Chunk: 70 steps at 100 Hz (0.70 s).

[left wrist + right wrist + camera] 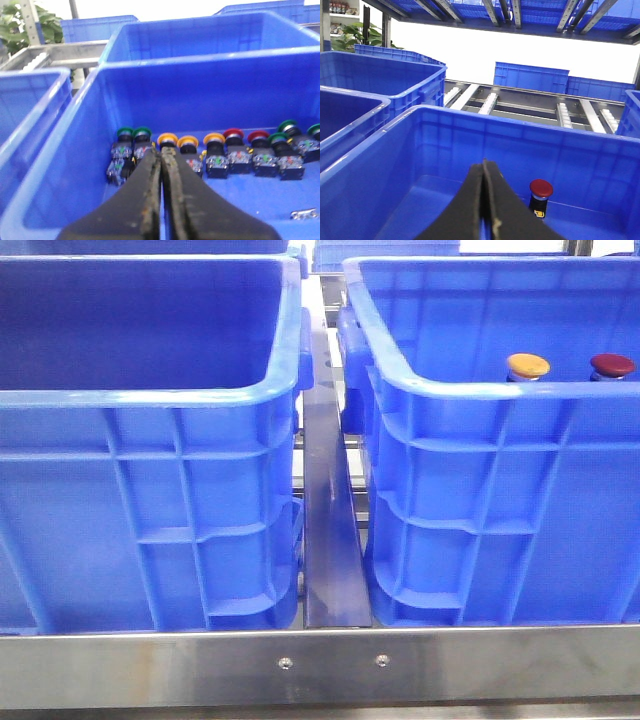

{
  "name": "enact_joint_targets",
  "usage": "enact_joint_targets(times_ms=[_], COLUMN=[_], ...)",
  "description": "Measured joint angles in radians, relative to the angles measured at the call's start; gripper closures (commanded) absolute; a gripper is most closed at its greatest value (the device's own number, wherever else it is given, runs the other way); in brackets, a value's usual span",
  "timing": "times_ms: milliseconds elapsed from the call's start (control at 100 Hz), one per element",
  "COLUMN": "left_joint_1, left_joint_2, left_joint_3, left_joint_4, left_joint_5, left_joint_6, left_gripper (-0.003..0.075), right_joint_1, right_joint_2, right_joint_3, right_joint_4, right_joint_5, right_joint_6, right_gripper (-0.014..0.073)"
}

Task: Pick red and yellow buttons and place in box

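Steel rail (320, 665) is running across the near edge of the front view, with two blue crates sitting just behind it, a left crate (150, 520) and a right crate (500, 510), apart with a metal strip (330, 540) between them. Peeking over the right crate's near rim are a yellow button (527, 366) and a red button (612, 365), side by side toward its right edge. Both grippers are showing only in their wrist views. Left gripper (161, 160) is hanging with its fingers pressed together, empty, above a row of green, yellow and red buttons (215, 150) on a crate floor. Right gripper (484, 172) is likewise closed and empty, near a lone red button (540, 191) standing upright by a crate wall (520, 145).
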Motion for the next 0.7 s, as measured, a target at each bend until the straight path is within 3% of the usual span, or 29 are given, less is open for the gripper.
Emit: enact_joint_targets(times_ms=[330,700], left_joint_1=[-0.022,-0.030], left_joint_2=[-0.092,-0.092], left_joint_3=[0.235,0.238], left_joint_4=[0.026,0.020], left_joint_5=[-0.135,-0.203], left_joint_6=[-0.050,-0.052], left_gripper=[0.0739,0.0739], right_joint_1=[0.000,0.000], right_joint_2=[0.000,-0.002], right_joint_3=[0.000,0.002], right_joint_4=[0.000,0.000], right_joint_5=[0.000,0.007], right_joint_6=[0.000,0.000], right_gripper=[0.0661,0.0661])
